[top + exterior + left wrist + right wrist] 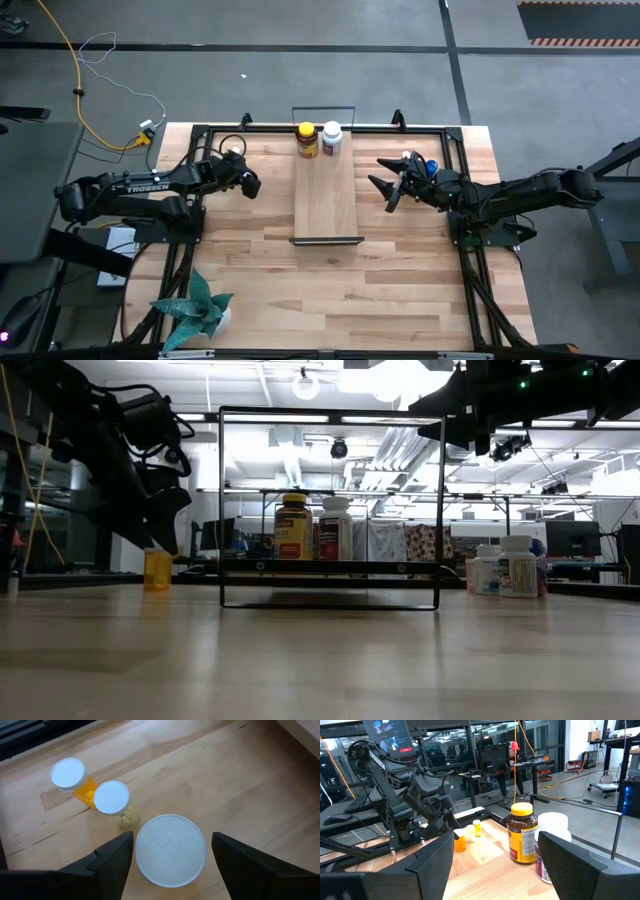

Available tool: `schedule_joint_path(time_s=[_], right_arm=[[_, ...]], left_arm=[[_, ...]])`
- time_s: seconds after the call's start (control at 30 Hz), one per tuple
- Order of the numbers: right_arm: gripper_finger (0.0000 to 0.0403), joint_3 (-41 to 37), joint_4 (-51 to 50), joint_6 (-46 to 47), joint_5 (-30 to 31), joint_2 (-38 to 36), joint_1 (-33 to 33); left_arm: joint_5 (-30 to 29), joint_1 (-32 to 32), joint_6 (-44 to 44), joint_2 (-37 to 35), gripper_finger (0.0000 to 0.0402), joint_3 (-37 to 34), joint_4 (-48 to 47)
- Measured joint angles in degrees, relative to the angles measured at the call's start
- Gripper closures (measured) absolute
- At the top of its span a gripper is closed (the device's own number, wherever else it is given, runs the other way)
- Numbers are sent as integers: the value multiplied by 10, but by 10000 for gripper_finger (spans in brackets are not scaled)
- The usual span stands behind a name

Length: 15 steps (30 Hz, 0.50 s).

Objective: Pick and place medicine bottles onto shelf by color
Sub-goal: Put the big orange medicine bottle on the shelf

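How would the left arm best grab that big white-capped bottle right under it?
Probably from above, closing across the round white cap. The bottle stands upright, and the open left gripper already has a finger on each side; two small bottles, one orange and one pale yellowish, stand close by.

Tabletop (pixel 400 270): pale wood planks, visible grain, slight sheen in low view. Shelf (pixel 325 200): smooth light-wood board w/ thin black metal frame (pixel 331 412). Amber bottle (pixel 522 834): glossy translucent plastic, yellow plastic cap, paper label. White bottle (pixel 335 529): opaque plastic, matt. 2 small bottles, 1 orange, 1 pale yellowish: translucent plastic, matt white caps. Big white cap (pixel 170 850): matt, faintly embossed. Left gripper (pixel 172 862) fingers (pixel 112 857): matt black plastic.
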Motion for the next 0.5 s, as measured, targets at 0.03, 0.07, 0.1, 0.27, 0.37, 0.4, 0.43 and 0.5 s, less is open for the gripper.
schedule_joint_path(time_s=[0.03,0.07,0.1,0.27,0.37,0.4,0.43,0.5], right_arm=[[123,0,0,0,0,0,0],[123,0,0,0,0,0,0],[123,0,0,0,0,0,0],[123,0,0,0,0,0,0],[123,0,0,0,0,0,0],[123,0,0,0,0,0,0],[123,0,0,0,0,0,0],[123,0,0,0,0,0,0]], left_arm=[[0,0,1,0,148,0,0],[0,0,4,0,151,0,0],[0,0,5,0,153,0,0],[0,0,5,0,162,0,0],[1,0,5,0,167,0,0],[1,0,6,0,168,0,0],[2,0,6,0,169,0,0],[2,0,6,0,172,0,0]])
